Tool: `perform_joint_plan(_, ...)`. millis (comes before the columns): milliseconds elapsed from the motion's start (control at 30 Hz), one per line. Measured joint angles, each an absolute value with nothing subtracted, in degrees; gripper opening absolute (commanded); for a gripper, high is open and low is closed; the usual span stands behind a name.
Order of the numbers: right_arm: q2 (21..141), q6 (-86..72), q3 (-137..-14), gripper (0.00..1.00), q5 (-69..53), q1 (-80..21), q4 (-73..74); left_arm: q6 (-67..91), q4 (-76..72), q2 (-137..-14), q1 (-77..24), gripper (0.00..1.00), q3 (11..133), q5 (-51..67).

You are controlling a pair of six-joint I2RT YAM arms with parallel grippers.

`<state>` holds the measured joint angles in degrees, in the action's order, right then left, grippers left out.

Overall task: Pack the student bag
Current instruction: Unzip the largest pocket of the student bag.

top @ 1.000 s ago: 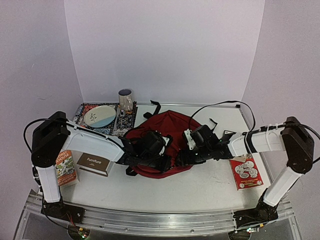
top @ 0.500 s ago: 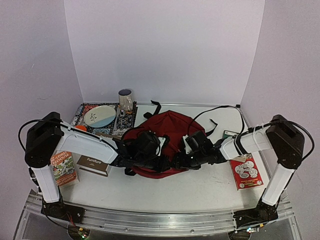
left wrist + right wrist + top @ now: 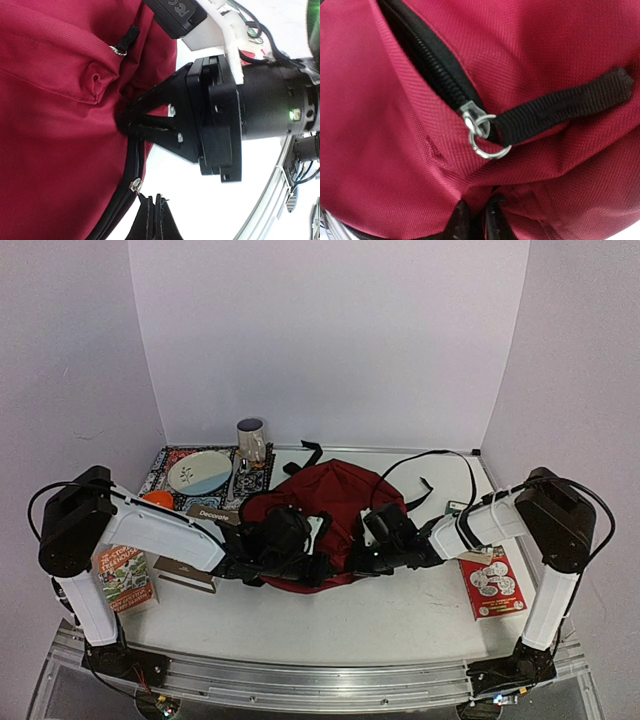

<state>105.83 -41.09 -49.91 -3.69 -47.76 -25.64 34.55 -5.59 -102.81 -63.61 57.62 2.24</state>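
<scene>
The student bag [image 3: 335, 502], dark red with black zips, lies mid-table with both arms at its near edge. My left gripper [image 3: 318, 568] sits low at the bag's front. In the left wrist view its tips [image 3: 152, 197] are pressed together on the black pull of a silver zip slider [image 3: 134, 187]. My right gripper [image 3: 350, 562] comes in from the right. In its own view it [image 3: 476, 207] is shut on a fold of the bag's red fabric [image 3: 395, 150], just below another slider with a ring [image 3: 479, 131] and a black strap pull [image 3: 560, 107].
Back left, a patterned mat [image 3: 165, 462] carries a plate [image 3: 200, 472], with a mug [image 3: 251, 440] beside it. Books lie at the left: a brown one [image 3: 185, 571], a "Decorate" one [image 3: 215, 512] and a colourful one [image 3: 122, 575]. A red card packet [image 3: 490, 583] lies right.
The right arm has swung left and down to the bag's front, and its gripper has closed on the fabric. The left arm has shifted slightly, uncovering the "Decorate" book.
</scene>
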Motion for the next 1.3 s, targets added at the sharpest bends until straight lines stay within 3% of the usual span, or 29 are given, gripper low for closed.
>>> perform_joint_plan(67, 105.71, -40.96, -49.91, 0.0, -3.6, -47.66, -25.53, 34.44, -5.77, -101.83, -63.76, 0.0, 56.65, 1.5)
perform_joint_plan(767, 91.94, -29.68, -48.03, 0.01, -3.15, -35.49, -12.91, 32.42, 4.43, -87.96, -63.31, 0.0, 49.11, -15.95)
perform_joint_plan(1100, 91.63, -23.18, -50.77, 0.41, -1.48, -39.31, -9.62, 31.51, 5.37, -87.04, -60.31, 0.0, 49.13, -16.35)
perform_joint_plan(1300, 88.35, -17.89, -52.55, 0.58, 0.64, -47.85, -9.4, 31.55, 3.14, -87.05, -60.31, 0.0, 49.54, -10.35)
